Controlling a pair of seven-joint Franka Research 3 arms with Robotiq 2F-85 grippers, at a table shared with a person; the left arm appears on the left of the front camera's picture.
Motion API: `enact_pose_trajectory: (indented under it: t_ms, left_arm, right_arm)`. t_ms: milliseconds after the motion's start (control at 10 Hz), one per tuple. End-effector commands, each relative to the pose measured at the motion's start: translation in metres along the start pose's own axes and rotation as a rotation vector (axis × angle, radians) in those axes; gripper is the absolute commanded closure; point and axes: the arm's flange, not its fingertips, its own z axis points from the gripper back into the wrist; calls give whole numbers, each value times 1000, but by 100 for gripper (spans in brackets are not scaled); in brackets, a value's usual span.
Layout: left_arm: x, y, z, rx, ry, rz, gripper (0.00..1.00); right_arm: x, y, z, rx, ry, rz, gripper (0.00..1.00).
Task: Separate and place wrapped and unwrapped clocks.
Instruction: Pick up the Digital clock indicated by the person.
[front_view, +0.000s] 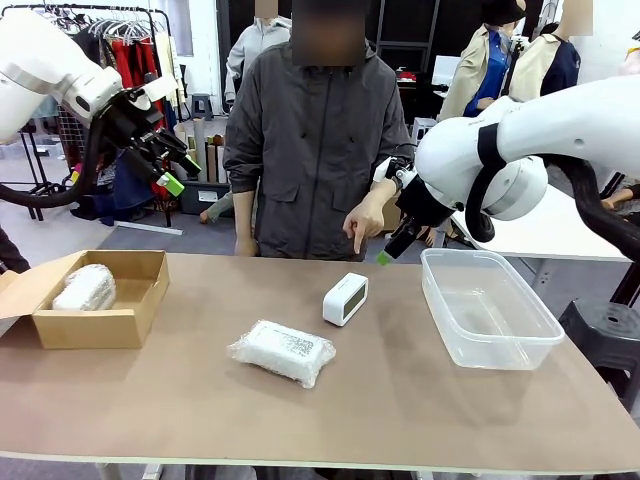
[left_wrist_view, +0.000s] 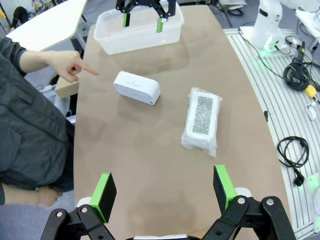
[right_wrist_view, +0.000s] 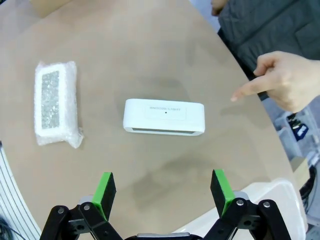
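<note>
White clock (right_wrist_view: 164, 116), faint print illegible

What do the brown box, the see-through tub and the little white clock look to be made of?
The brown box: cardboard by the look, matte tan, with folded flaps and raw cut edges.
The tub: probably clear plastic, glossy, with see-through walls and a moulded rim.
The white clock: likely hard plastic, smooth with a soft sheen and rounded corners.
</note>
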Motion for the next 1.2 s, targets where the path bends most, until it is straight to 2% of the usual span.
enact_pose_trajectory:
  t_ms: [0, 200, 400, 600, 700, 800, 1000, 1100]
  left_arm:
    - [0, -1, 1, -4, -7, -1, 0]
    - [0, -1, 1, -4, -7, -1, 0]
    - [0, -1, 1, -4, -7, -1, 0]
    - [0, -1, 1, -4, -7, -1, 0]
    - [0, -1, 1, -4, -7, -1, 0]
    - [0, -1, 1, -4, -7, -1, 0]
    - [0, -1, 1, -4, -7, -1, 0]
    - [0, -1, 1, -4, -7, -1, 0]
  right_arm:
    - [20, 10, -11, -59, 19, -169, 0]
    - [40, 21, -25, -216, 51, -303, 0]
    - [57, 29, -36, -222, 67, -394, 0]
    - [74, 21, -44, -264, 53, -615, 0]
    - [78, 22, -53, -281, 65, -680, 0]
    - [78, 23, -63, -266, 120, -728, 0]
    - [72, 18, -78, -314, 175, -772, 0]
    - [69, 18, -76, -315, 215, -756, 0]
